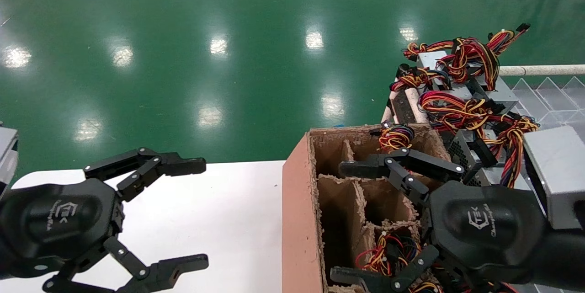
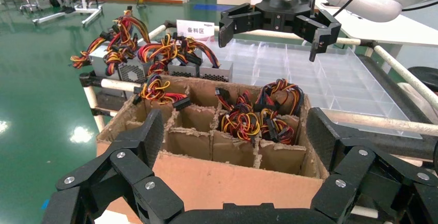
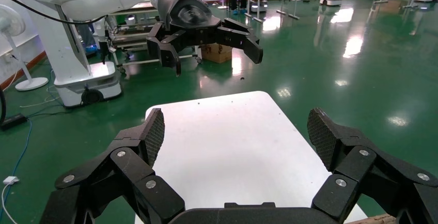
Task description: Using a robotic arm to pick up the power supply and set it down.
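Note:
Several silver-grey power supplies (image 1: pixel 505 96) with red, yellow and black wire bundles lie stacked on a rack at the back right; they also show in the left wrist view (image 2: pixel 214 72). More wire bundles (image 1: pixel 396 137) poke out of cells in a divided cardboard box (image 1: pixel 297 201). My right gripper (image 1: pixel 336 222) hangs open above the box cells, with nothing between its fingers. My left gripper (image 1: pixel 204 213) stands open and empty over the white table (image 1: pixel 228 201), facing the box's side (image 2: pixel 227 182).
A clear plastic compartment tray (image 1: pixel 548 96) lies beyond the box at the right, bounded by a white tube rail (image 1: pixel 539 70). The green floor (image 1: pixel 228 55) lies beyond the table's edge. The box's cardboard dividers (image 2: pixel 196 141) are ragged.

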